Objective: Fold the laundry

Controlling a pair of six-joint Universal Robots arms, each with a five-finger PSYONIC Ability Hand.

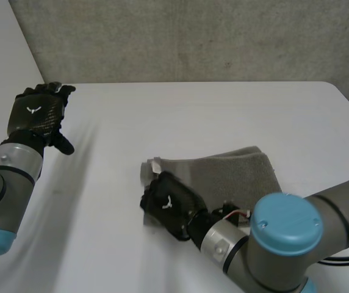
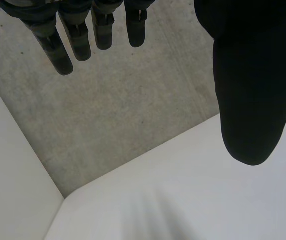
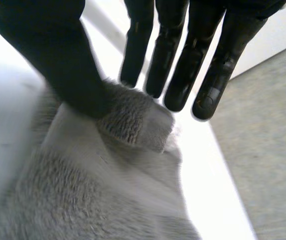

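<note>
Grey towel point(image 1: 235, 171), head view: lay mid-table on white table point(image 1: 193, 110), apparently folded once, edges uneven. Right hand point(image 1: 171, 204) sat on its near-left corner; left hand point(image 1: 37, 110) was over the table's far-left corner, well apart. L wrist view: fingers point(image 2: 63, 45) straight, holding nothing. R wrist view: towel corner bunched betw. thumb point(image 3: 68, 65) and straight fingers point(image 3: 183, 75), prob. a light pinch. Est.: part done; further fold and squaring left.

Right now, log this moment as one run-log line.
left hand: open, raised, holding nothing | right hand: pinching towel corner between thumb and fingers | towel: lying on table
</note>
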